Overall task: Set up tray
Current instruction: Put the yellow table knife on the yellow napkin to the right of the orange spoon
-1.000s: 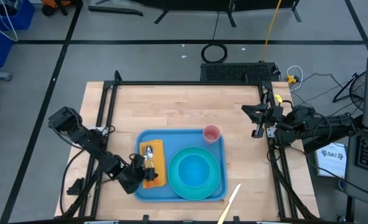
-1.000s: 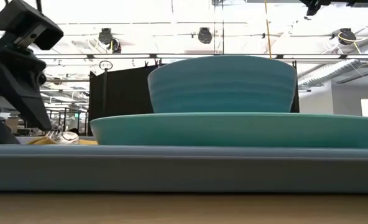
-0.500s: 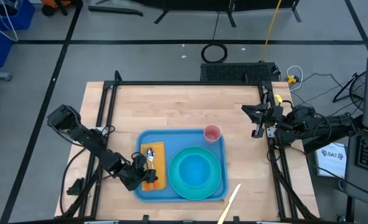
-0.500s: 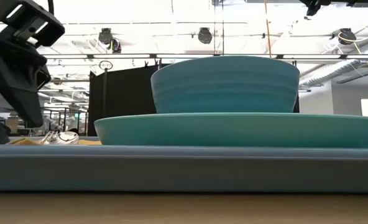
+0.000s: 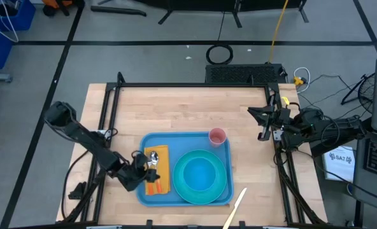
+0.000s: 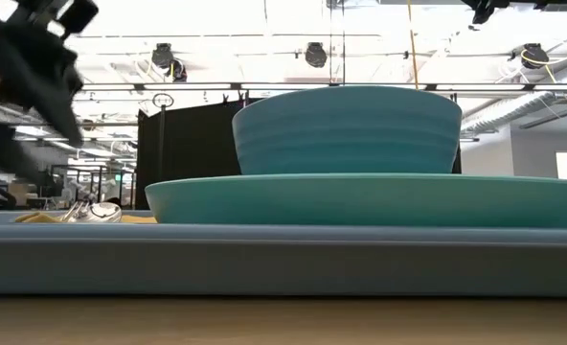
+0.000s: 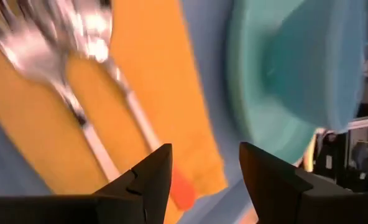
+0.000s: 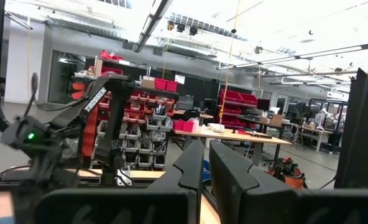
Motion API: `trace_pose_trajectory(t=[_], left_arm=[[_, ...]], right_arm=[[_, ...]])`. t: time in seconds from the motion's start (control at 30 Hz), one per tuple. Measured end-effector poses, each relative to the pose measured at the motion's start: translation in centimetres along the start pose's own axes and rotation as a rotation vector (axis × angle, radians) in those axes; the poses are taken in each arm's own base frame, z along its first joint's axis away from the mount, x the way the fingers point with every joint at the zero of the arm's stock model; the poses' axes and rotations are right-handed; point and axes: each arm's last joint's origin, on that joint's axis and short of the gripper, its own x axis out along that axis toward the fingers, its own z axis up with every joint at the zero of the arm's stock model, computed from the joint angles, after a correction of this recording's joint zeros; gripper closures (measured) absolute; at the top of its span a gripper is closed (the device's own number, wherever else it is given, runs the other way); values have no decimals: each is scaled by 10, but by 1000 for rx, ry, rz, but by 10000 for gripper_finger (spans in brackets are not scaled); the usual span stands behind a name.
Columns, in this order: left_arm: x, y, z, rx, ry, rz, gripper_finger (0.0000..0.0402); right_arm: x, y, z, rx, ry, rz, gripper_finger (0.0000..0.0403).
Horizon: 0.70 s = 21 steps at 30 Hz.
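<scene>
The blue tray (image 5: 185, 141) lies flat on the wooden table. On it are a turquoise plate (image 5: 221, 184) bearing a turquoise bowl (image 5: 199, 174), a pink cup (image 5: 217, 136) in the far right corner, and an orange-yellow napkin (image 5: 160, 173) at the left end. A fork (image 7: 44, 68) and a spoon (image 7: 100, 37) lie on the napkin. My left gripper (image 5: 144, 169) hovers open over the napkin's left edge, fingers (image 7: 158, 171) apart above the handles. My right gripper (image 5: 263, 121) is shut at the table's right edge, far from the tray.
Black frame rails (image 5: 109, 114) run along the table's left, far and right sides. Bare wood (image 5: 176, 108) lies between the tray and the far rail. A table knife (image 5: 235, 208) slants over the near edge right of the tray. A red-orange handle end lies at the napkin's edge.
My left gripper has risen; in the low view it climbs up. Fork and spoon stay on the napkin.
</scene>
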Motion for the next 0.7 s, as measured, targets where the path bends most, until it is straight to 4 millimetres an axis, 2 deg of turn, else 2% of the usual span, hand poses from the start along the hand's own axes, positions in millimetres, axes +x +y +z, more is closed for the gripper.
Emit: trace_pose_trajectory(t=[0.13, 0.23, 0.4, 0.53, 0.7], left_arm=[[-28, -8, 15, 146, -82, -48, 211], [-51, -13, 29, 308, -211, -106, 210], [-85, -20, 45, 588, -555, -159, 211], [-99, -23, 54, 722, -742, -114, 210], [-108, -23, 62, 808, -837, -52, 210]], right_arm=[[-1, 1, -6, -4, 59, 15, 385], [-3, 3, -13, 4, 133, 53, 385], [-5, 13, -21, 186, 203, 332, 385], [-6, 20, -26, 383, 303, 478, 385], [-6, 35, -53, 578, 651, 476, 385]])
